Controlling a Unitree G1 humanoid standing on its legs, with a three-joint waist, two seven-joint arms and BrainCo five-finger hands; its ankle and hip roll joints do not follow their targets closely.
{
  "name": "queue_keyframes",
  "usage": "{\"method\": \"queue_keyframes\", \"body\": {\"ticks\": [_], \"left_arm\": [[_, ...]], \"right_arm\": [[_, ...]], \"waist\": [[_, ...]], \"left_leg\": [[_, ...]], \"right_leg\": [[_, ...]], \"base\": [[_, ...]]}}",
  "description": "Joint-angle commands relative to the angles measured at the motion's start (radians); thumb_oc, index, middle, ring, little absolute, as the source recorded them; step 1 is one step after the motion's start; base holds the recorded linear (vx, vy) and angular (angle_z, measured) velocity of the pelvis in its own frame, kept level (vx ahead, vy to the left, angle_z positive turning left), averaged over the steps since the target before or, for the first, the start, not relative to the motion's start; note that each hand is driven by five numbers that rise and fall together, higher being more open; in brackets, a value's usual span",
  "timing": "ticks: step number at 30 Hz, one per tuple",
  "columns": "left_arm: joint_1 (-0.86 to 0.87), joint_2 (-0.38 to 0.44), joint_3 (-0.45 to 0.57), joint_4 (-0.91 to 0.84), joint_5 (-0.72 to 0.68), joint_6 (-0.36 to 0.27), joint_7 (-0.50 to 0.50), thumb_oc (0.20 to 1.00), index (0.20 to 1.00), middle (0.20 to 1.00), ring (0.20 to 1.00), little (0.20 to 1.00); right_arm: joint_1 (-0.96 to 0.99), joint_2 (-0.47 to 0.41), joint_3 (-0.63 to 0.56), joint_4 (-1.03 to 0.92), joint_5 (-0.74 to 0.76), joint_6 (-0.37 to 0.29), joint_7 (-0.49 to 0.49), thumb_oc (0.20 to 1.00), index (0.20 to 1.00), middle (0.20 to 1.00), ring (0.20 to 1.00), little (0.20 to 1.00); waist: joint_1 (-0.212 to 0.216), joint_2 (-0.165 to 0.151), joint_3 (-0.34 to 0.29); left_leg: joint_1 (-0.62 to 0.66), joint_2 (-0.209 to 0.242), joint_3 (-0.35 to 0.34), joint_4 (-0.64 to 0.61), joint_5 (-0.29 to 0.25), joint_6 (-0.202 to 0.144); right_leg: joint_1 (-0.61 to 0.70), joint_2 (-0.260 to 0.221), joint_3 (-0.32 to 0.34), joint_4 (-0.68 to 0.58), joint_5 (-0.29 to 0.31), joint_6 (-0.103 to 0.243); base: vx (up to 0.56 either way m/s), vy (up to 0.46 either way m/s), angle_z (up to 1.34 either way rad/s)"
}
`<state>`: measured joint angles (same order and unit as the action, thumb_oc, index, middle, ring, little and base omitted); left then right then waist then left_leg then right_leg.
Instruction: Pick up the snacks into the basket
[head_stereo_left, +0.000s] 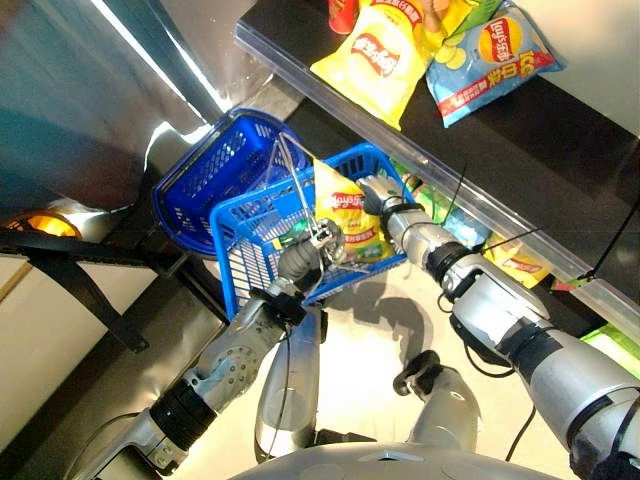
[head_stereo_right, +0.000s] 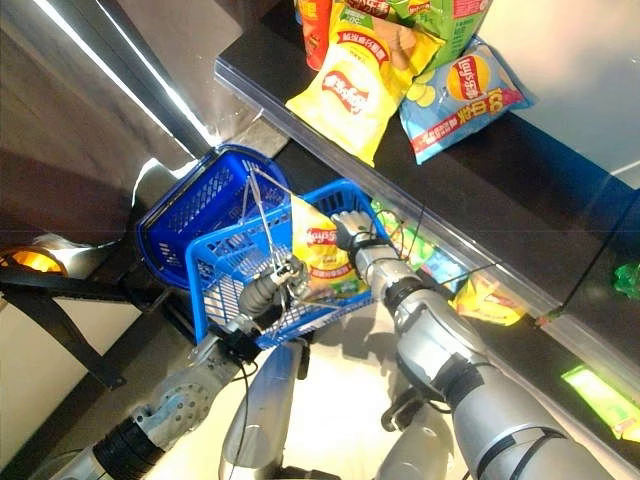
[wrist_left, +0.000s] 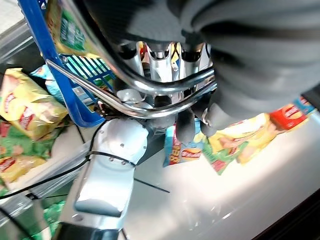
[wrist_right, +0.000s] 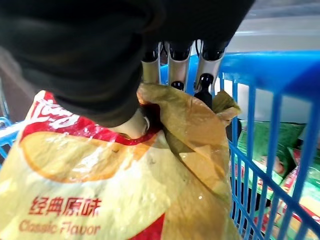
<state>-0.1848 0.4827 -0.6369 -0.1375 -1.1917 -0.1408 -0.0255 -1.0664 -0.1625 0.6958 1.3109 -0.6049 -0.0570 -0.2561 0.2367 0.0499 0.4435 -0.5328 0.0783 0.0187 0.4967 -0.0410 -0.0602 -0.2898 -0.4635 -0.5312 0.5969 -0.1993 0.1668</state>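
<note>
A blue wire basket (head_stereo_left: 300, 230) is held up by its metal handle, gripped in the curled left hand (head_stereo_left: 318, 250), so a yellow chip bag (head_stereo_left: 345, 215), pinched by the right hand (head_stereo_left: 385, 200), can be lowered inside, approx. halfway in.

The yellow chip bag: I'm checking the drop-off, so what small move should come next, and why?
Probably release it. The right robot hand pinches the yellow chip bag, which already stands inside the blue basket, while the left robot hand grips the basket's metal handle.
</note>
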Motion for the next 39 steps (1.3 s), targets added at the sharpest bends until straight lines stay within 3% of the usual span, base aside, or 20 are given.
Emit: {"method": "queue_keyframes", "body": {"ticks": [1, 18, 25, 28, 32, 39], "left_arm": [[-0.085, -0.065, -0.027, -0.27, 0.039, -0.074, -0.123, 0.2, 0.2, 0.2, 0.2, 0.2], [-0.039, -0.046, 0.043, -0.266, 0.06, -0.09, -0.077, 0.2, 0.2, 0.2, 0.2, 0.2], [0.02, -0.038, 0.122, -0.247, 0.092, -0.103, -0.042, 0.2, 0.2, 0.2, 0.2, 0.2], [0.063, -0.03, 0.178, -0.218, 0.13, -0.11, -0.02, 0.2, 0.2, 0.2, 0.2, 0.2], [0.101, -0.021, 0.219, -0.17, 0.16, -0.111, -0.017, 0.2, 0.2, 0.2, 0.2, 0.2], [0.199, -0.04, 0.309, -0.04, 0.205, -0.117, -0.019, 0.2, 0.2, 0.2, 0.2, 0.2]], "right_arm": [[-0.06, -0.007, -0.025, 0.032, 0.03, 0.011, -0.012, 1.0, 1.0, 1.0, 1.0, 1.0], [-0.111, -0.043, -0.088, -0.098, 0.219, -0.023, -0.041, 1.0, 1.0, 1.0, 1.0, 1.0], [-0.029, -0.127, -0.156, -0.4, 0.333, -0.055, -0.066, 1.0, 1.0, 1.0, 1.0, 1.0], [0.149, -0.207, -0.243, -0.675, 0.392, -0.085, -0.083, 1.0, 1.0, 1.0, 1.0, 1.0], [0.362, -0.232, -0.312, -0.857, 0.442, -0.123, -0.058, 1.0, 1.0, 1.0, 1.0, 1.0], [0.66, -0.269, -0.355, -1.024, 0.489, -0.16, 0.043, 1.0, 1.0, 1.0, 1.0, 1.0]], "waist": [[0.04, 0.04, -0.057], [-0.016, 0.007, -0.042], [-0.066, -0.015, -0.036], [-0.102, -0.029, -0.033], [-0.129, -0.042, -0.035], [-0.172, -0.069, -0.073]], "left_leg": [[0.024, 0.027, 0.006, -0.005, -0.009, 0.013], [0.036, 0.043, 0.029, -0.002, -0.014, 0.013], [0.045, 0.058, 0.049, 0.005, -0.021, 0.011], [0.053, 0.065, 0.06, 0.014, -0.029, 0.01], [0.07, 0.076, 0.071, 0.015, -0.034, 0.008], [0.181, 0.096, 0.097, -0.046, -0.028, 0.002]], "right_leg": [[-0.047, 0.002, 0.035, 0.025, 0.157, 0.047], [-0.069, 0.012, 0.078, 0.027, 0.163, 0.039], [-0.086, 0.016, 0.105, 0.035, 0.165, 0.036], [-0.092, 0.016, 0.117, 0.044, 0.162, 0.036], [-0.081, 0.016, 0.119, 0.041, 0.158, 0.038], [0.011, 0.042, 0.13, -0.038, 0.176, 0.044]], "base": [[0.0, 0.0, 0.0], [0.0, 0.004, -0.02], [0.0, 0.012, -0.12], [0.01, 0.011, -0.16], [0.02, -0.007, -0.15], [0.06, -0.02, -0.18]]}}
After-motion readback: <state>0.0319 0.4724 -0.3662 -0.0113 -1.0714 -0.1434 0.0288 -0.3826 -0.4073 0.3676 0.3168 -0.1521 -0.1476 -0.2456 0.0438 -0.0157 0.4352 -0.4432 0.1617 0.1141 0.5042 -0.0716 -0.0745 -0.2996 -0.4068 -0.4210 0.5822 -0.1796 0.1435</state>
